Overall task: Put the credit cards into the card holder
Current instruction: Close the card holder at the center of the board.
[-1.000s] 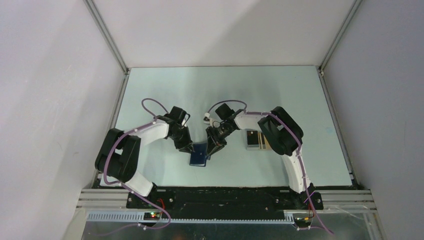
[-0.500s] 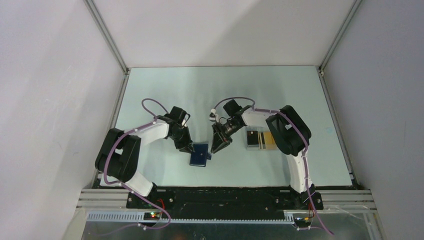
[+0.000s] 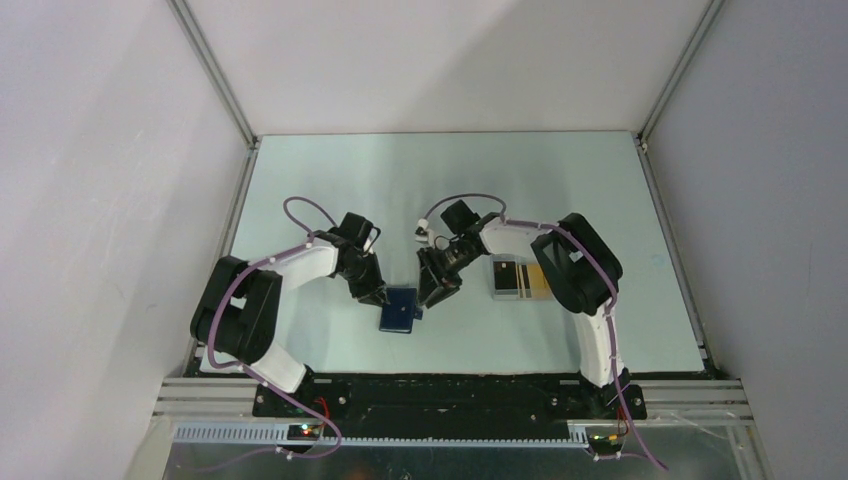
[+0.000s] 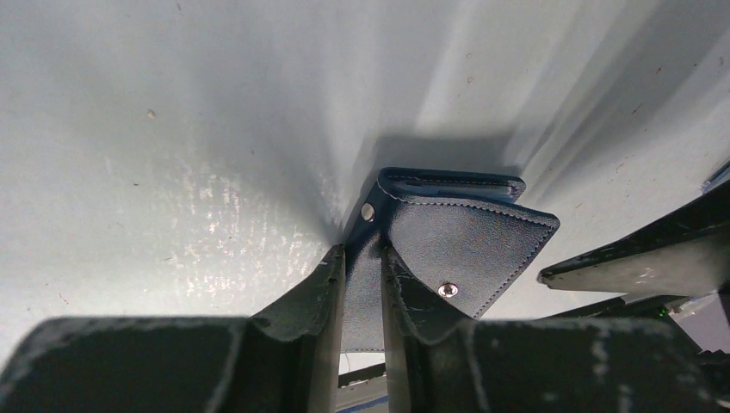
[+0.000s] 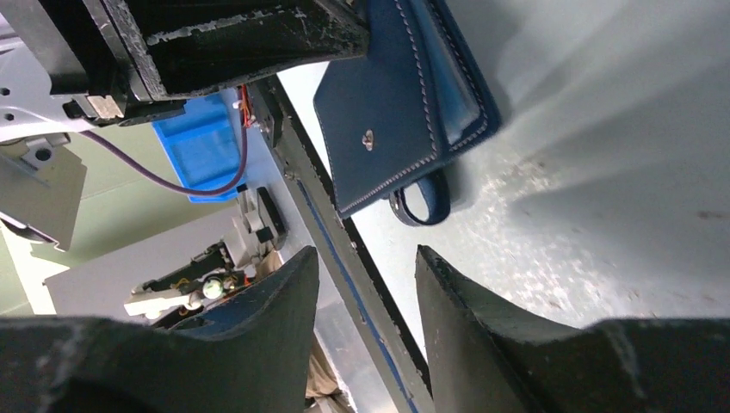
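Note:
The navy card holder (image 3: pixel 399 311) lies near the front middle of the table. My left gripper (image 3: pixel 380 297) stands at its left edge. In the left wrist view this gripper (image 4: pixel 361 262) is shut on a leather panel of the card holder (image 4: pixel 469 237), whose snap flap hangs open. My right gripper (image 3: pixel 433 296) is just right of the holder, apart from it. Seen from the right wrist, that gripper (image 5: pixel 366 258) is open and empty, with the card holder (image 5: pixel 400 95) ahead of it. The orange-yellow credit cards (image 3: pixel 538 283) lie further right.
A clear case with a dark base (image 3: pixel 508 279) sits against the cards, under the right arm's elbow. The holder's small loop strap (image 5: pixel 420 203) points toward my right gripper. The table's front rail (image 3: pixel 450 385) runs just in front of the holder.
My right gripper has drawn back a little to the right from the card holder and opened. The left gripper and the holder have stayed put.

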Controlling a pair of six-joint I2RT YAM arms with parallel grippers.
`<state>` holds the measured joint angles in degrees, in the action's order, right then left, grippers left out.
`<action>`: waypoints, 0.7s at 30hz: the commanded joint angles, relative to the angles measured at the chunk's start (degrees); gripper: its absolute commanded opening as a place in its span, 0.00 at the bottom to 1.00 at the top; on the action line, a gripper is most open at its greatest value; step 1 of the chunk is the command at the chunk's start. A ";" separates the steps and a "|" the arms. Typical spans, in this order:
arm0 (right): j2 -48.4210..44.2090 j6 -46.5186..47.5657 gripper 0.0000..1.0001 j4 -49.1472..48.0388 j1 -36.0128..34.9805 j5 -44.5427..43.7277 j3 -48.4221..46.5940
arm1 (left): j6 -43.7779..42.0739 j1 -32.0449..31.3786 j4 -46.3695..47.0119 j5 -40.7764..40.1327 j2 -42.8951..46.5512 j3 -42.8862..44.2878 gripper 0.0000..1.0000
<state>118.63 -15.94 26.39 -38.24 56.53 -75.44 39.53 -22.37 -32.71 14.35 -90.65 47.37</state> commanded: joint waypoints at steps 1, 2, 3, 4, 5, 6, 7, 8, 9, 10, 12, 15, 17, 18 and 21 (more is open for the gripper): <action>1.61 -3.15 0.51 -5.17 -2.30 0.00 -1.12 | -0.33 -0.90 0.88 -4.00 -2.71 -1.22 0.24; 1.83 -3.49 0.51 -6.10 -2.77 0.16 -1.40 | -0.33 -0.85 0.89 -4.08 -2.78 -1.23 0.24; 2.21 -4.03 0.51 -6.49 -3.01 0.31 -1.73 | -0.33 -0.89 0.89 -4.03 -2.82 -1.23 0.24; 2.39 -4.19 0.52 -7.00 -3.43 0.23 -1.91 | -0.35 -0.91 0.89 -4.09 -2.79 -1.19 0.24; 2.70 -4.34 0.52 -7.21 -3.56 0.15 -2.19 | -0.34 -0.92 0.96 -4.09 -2.83 -1.22 0.24; 2.98 -4.44 0.52 -7.47 -3.78 0.02 -2.36 | -0.29 -0.92 0.95 -4.08 -2.85 -1.23 0.24; 3.08 -4.55 0.52 -7.61 -3.87 -0.43 -2.52 | -0.26 -0.92 0.97 -4.09 -2.86 -1.17 0.24; 3.27 -4.59 0.52 -7.83 -3.93 -0.62 -2.57 | -0.25 -0.94 0.93 -4.12 -2.91 -1.15 0.24; 3.36 -4.42 0.52 -7.75 -3.98 -0.81 -2.82 | -0.24 -0.95 0.96 -4.12 -2.93 -1.15 0.24; 3.30 -3.71 0.52 -7.12 -3.96 -1.64 -3.03 | -0.29 -0.93 0.97 -4.15 -2.92 -1.17 0.24; 2.55 -2.66 0.52 -6.09 -3.96 -3.75 -3.06 | -0.35 -1.00 0.91 -4.20 -2.95 -1.21 0.24; 1.00 -2.52 0.52 -5.72 -3.43 -5.13 -3.05 | -0.33 -0.99 0.96 -4.17 -3.08 -1.10 0.24; -0.04 -2.58 0.52 -5.91 -3.16 -6.50 -3.10 | -0.33 -1.01 0.95 -4.18 -3.22 -1.06 0.24; -0.32 -2.88 0.53 -6.18 -3.11 -7.02 -3.06 | -0.33 -1.01 0.92 -4.23 -3.26 -1.08 0.24; -0.44 -4.14 0.53 -7.86 -2.68 -6.96 -3.09 | -0.33 -1.01 0.92 -4.17 -3.22 -1.06 0.24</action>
<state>120.90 -19.77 20.93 -41.63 52.64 -76.95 39.53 -22.37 -32.75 14.37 -90.76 47.46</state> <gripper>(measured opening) 0.526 0.241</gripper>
